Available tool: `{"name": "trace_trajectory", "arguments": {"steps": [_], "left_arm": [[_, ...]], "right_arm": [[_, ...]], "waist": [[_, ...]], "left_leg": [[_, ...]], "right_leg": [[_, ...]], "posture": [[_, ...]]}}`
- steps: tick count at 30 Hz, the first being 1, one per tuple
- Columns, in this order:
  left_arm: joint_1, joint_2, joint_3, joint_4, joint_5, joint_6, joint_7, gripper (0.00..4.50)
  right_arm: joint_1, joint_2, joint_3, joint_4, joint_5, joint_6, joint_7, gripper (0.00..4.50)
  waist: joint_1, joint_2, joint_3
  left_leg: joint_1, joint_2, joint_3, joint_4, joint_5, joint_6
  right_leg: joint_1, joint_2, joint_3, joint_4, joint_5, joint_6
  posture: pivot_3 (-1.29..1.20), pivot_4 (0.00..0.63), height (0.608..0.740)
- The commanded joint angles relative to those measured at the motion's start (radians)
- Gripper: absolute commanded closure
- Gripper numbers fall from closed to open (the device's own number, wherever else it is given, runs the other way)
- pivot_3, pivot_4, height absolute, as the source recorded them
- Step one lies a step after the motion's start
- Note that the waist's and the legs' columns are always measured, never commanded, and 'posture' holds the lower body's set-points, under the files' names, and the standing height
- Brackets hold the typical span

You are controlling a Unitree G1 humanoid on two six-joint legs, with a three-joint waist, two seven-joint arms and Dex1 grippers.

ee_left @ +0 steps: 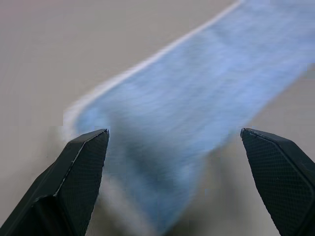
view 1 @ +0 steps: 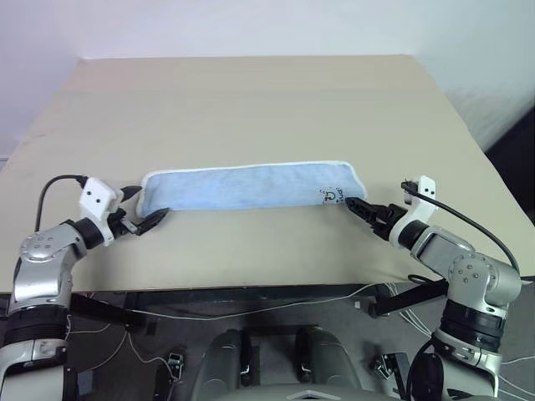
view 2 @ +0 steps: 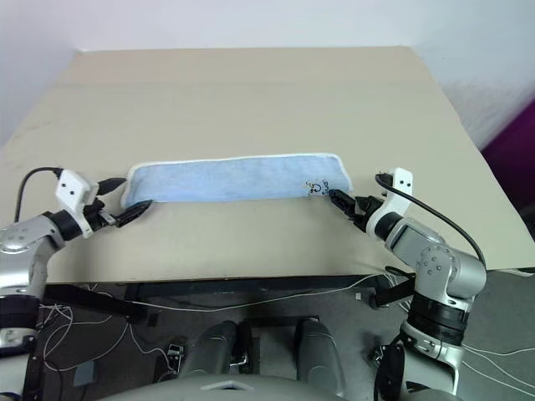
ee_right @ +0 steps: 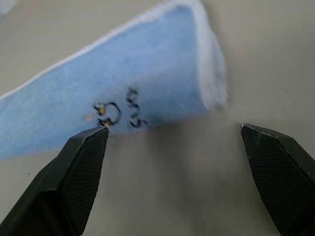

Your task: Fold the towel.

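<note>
Table (view 1: pixel 251 109): a broad tan top; the towel lies across its near half, with bare surface all round, which leaves room for another fold.
Towel (view 1: pixel 247 188): light blue terry, already folded into a long narrow strip running crosswise, white piping along its far edge, a small dark motif (view 1: pixel 332 196) at its right end.
Left gripper (view 1: pixel 140 219): just off the towel's left end, fingers spread wide, holding nothing; forearm reaches inward from the left, pointing toward the strip.
Right gripper (view 1: pixel 361 209): just beside the towel's right end near the motif, fingers wide apart and empty; wrist angled slightly down toward the table.
Likely reason: both ends flanked, so the right arm seems placed to take the right short end next.
</note>
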Motion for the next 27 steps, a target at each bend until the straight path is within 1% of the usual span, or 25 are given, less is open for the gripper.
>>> {"name": "trace_trajectory", "arguments": {"steps": [1, 7, 13, 16, 21, 27], "left_arm": [[0.010, 0.000, -0.031, -0.091, -0.017, 0.024, -0.030, 0.01], [0.028, -0.011, -0.066, -0.154, -0.034, 0.067, -0.069, 0.01], [0.035, -0.029, -0.075, -0.184, -0.035, 0.087, -0.060, 0.01], [0.045, -0.035, -0.079, -0.198, -0.033, 0.091, -0.056, 0.00], [0.059, -0.040, -0.079, -0.211, -0.034, 0.095, -0.050, 0.00], [0.072, -0.049, -0.087, -0.214, -0.034, 0.094, -0.040, 0.00]], "right_arm": [[-0.041, 0.063, -0.069, 0.010, 0.069, 0.062, -0.078, 0.01], [-0.186, 0.161, -0.171, 0.183, 0.121, 0.031, -0.197, 0.01], [-0.268, 0.170, -0.193, 0.316, 0.145, -0.011, -0.250, 0.01], [-0.281, 0.170, -0.187, 0.346, 0.158, -0.029, -0.268, 0.58], [-0.282, 0.164, -0.184, 0.358, 0.185, -0.044, -0.289, 2.36], [-0.273, 0.149, -0.184, 0.345, 0.225, -0.059, -0.303, 4.38]], "waist": [[-0.002, 0.000, 0.000], [-0.028, 0.000, 0.000], [-0.033, 0.000, -0.001], [-0.034, 0.000, -0.001], [-0.034, 0.000, 0.000], [-0.026, 0.000, -0.001]], "left_leg": [[0.000, 0.000, 0.000, 0.000, 0.000, 0.000], [0.000, 0.001, 0.000, 0.000, 0.002, 0.002], [0.001, 0.001, 0.002, 0.000, 0.003, 0.003], [0.001, 0.001, 0.002, 0.000, 0.003, 0.003], [0.001, 0.002, 0.002, 0.000, 0.003, 0.003], [0.001, 0.002, 0.003, 0.000, 0.003, 0.003]], "right_leg": [[0.000, 0.000, 0.000, 0.000, 0.000, 0.000], [0.000, 0.002, 0.000, 0.001, 0.000, 0.000], [0.000, 0.005, 0.000, 0.001, 0.000, 0.000], [0.000, 0.005, 0.000, 0.001, 0.000, 0.001], [0.000, 0.006, 0.000, 0.001, 0.000, 0.001], [0.001, 0.006, 0.000, 0.001, 0.000, 0.001]], "posture": [[0.00, 0.150, 0.740], [0.00, 0.150, 0.740], [0.00, 0.150, 0.740], [0.00, 0.150, 0.740], [0.00, 0.150, 0.740], [0.00, 0.150, 0.740]]}}
